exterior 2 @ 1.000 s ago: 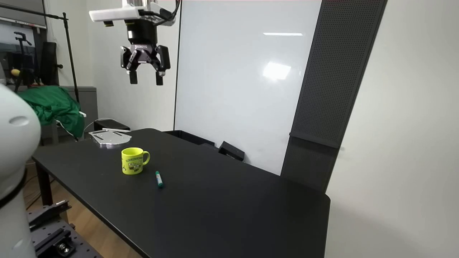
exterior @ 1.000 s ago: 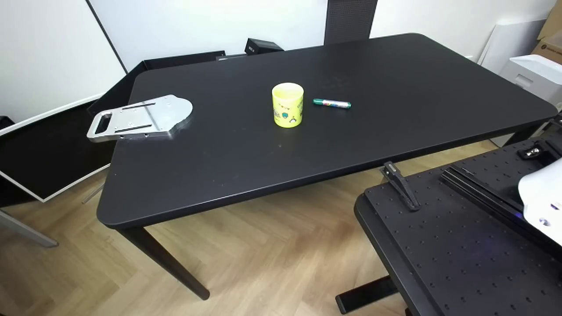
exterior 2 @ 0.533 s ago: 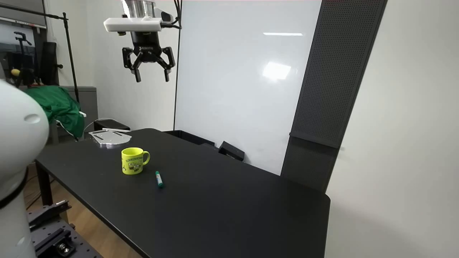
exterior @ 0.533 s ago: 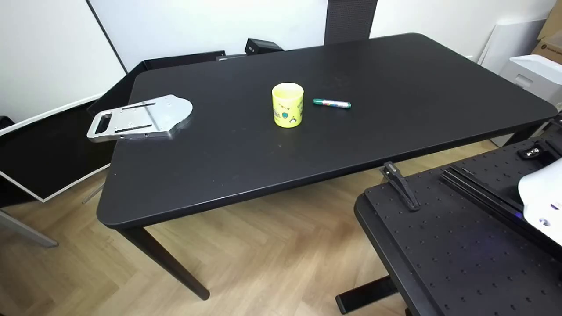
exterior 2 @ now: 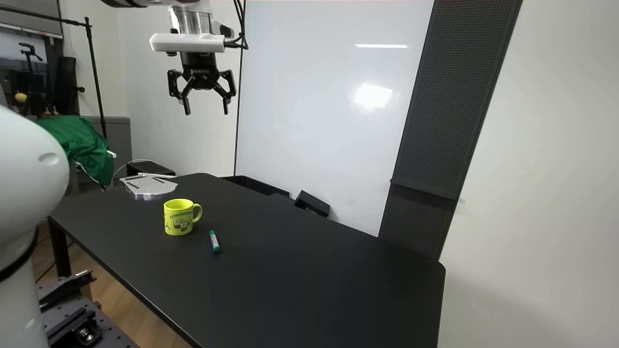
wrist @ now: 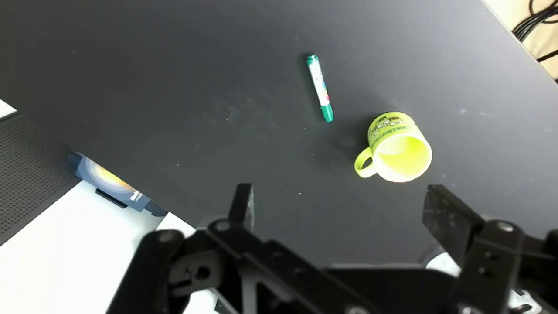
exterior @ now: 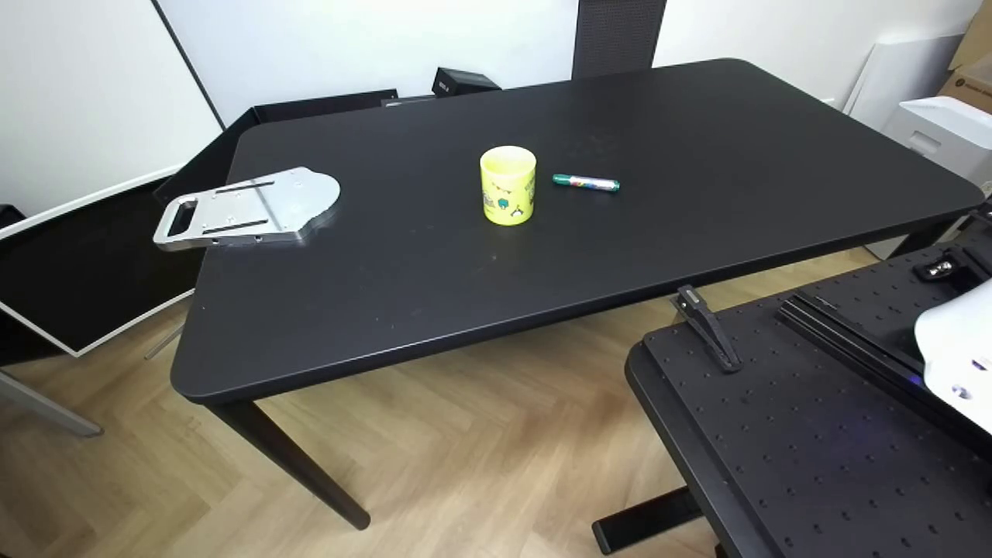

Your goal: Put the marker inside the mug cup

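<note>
The yellow mug cup (exterior: 508,190) stands upright on the black table; it shows in both exterior views (exterior 2: 178,220). Its handle shows in an exterior view and in the wrist view (wrist: 394,144). The teal-green marker (exterior: 586,183) with a white printed label lies flat beside the mug, apart from it; it also shows in an exterior view (exterior 2: 214,241) and in the wrist view (wrist: 319,85). My gripper (exterior 2: 206,111) is open and empty, pointing down high above the table. In the wrist view its fingers (wrist: 340,189) are wide apart, with mug and marker beyond the tips.
A silver metal plate (exterior: 271,205) lies at the table's end, partly overhanging the edge. The black table (exterior: 697,147) stands by a whiteboard (exterior 2: 329,96). A black box (exterior 2: 312,203) sits behind its back edge. A perforated robot bench (exterior: 821,434) stands near the table's front.
In an exterior view the gripper has moved right and turned over the last second. Mug and marker have not moved.
</note>
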Controlling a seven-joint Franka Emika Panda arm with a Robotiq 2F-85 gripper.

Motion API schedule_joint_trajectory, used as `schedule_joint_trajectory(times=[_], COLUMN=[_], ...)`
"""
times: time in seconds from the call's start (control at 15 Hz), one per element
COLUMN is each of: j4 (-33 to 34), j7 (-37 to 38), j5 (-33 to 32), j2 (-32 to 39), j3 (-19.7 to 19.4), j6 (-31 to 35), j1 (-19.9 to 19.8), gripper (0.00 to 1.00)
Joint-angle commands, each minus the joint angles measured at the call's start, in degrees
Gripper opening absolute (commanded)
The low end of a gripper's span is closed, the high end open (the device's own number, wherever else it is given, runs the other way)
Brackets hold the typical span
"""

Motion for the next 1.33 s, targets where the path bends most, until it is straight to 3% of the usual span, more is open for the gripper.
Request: schedule_joint_trajectory(times=[0.0,0.4,0.67,0.93,1.27], j4=[0.2,-3.5,-5.4,-4.1,-0.6], j7=[0.2,-2.6,-9.1,-25.9,-41.8], j5=[-0.3,-1.8,-1.0,2.7,5.5], j2=[0.1,8.7,15.7,24.0,34.0], j3=[-0.5,-2.4,-3.8,-4.3,-0.9], j6=[-0.2,6.3,14.6,19.9,21.3], j1=[0.6,-1.0,-1.2,-0.7,-2.4], gripper=[1.0,1.0,1.0,1.0,1.0])
